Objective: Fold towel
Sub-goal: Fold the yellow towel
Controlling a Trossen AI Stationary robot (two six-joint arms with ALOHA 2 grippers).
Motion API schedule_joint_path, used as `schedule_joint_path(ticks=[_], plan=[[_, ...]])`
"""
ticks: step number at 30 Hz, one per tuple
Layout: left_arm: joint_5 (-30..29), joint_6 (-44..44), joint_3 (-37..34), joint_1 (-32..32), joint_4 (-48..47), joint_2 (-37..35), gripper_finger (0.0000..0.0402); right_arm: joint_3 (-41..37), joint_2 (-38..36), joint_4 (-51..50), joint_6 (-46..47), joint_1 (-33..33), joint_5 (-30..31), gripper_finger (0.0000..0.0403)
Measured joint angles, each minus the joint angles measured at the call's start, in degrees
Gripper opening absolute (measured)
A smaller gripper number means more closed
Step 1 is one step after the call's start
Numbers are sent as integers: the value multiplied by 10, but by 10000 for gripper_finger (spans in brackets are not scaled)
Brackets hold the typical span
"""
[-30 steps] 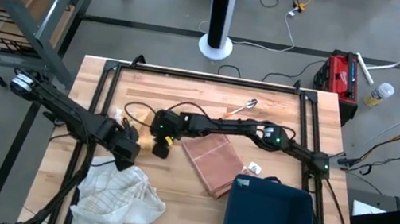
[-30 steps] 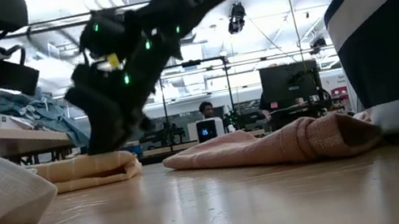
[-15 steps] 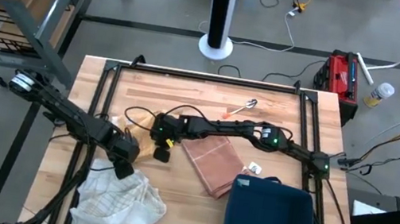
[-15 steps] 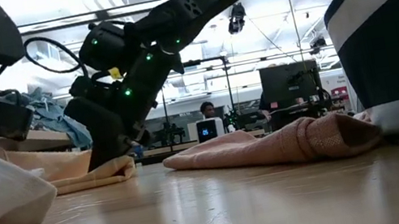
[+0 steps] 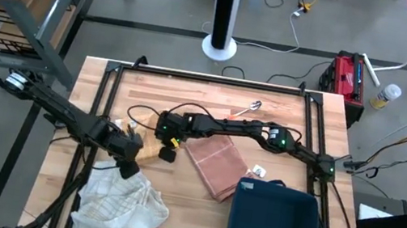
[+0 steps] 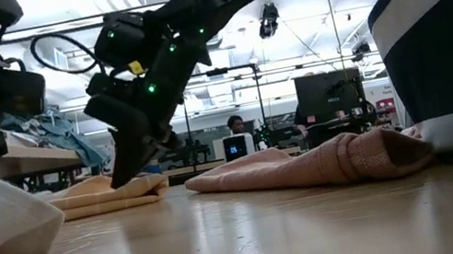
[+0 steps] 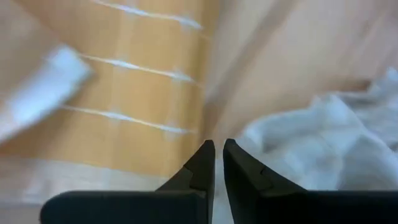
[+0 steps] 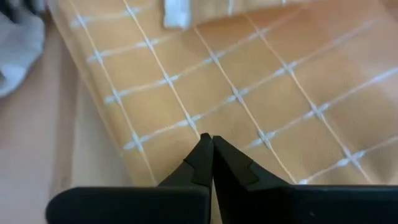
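Note:
An orange towel (image 5: 147, 151) with a white grid lies flat on the table between my two grippers. It also shows in the low view (image 6: 112, 194) and in both wrist views (image 7: 124, 87) (image 8: 261, 93). My left gripper (image 5: 130, 164) (image 7: 218, 144) stands at the towel's near-left edge, shut but for a thin slit. My right gripper (image 5: 167, 155) (image 8: 212, 138) (image 6: 120, 176) reaches in from the right and is shut on the towel's top. My left gripper hovers steeply above the table, just off the towel's edge (image 7: 204, 118). Its fingers are in plain view and do not touch the towel. The towel lies on the table beside it. My right gripper meets the towel's upper face (image 8: 205, 127) with its fingertips together, slanting down from the table's right. The tips hide what cloth lies between them. The towel around them stays flat on the table.
A crumpled white towel (image 5: 120, 203) lies just near of my left gripper. A folded pink towel (image 5: 216, 165) lies right of the orange one, and a dark blue bin (image 5: 274, 227) stands at the near right. A spoon (image 5: 247, 109) lies toward the far edge.
My left gripper has shifted a little toward the table's near edge and tipped more steeply downward. The orange towel's left part rose toward it half a second ago and now lies lower again. My right gripper has stayed over the towel's right part.

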Motion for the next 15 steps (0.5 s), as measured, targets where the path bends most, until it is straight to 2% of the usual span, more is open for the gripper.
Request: schedule_joint_path(ticks=[2,7,13,15], plan=[[-25,5,0,0,-1,-4,21,0,-2,11,-1,1,-2,2],[-149,7,-7,1,-33,2,21,-5,-1,35,-7,11,-3,2],[-192,5,-44,8,-46,18,22,-9,10,38,-16,19,-4,2],[-216,-19,-56,11,-51,25,21,-10,14,34,-20,19,-3,2]])
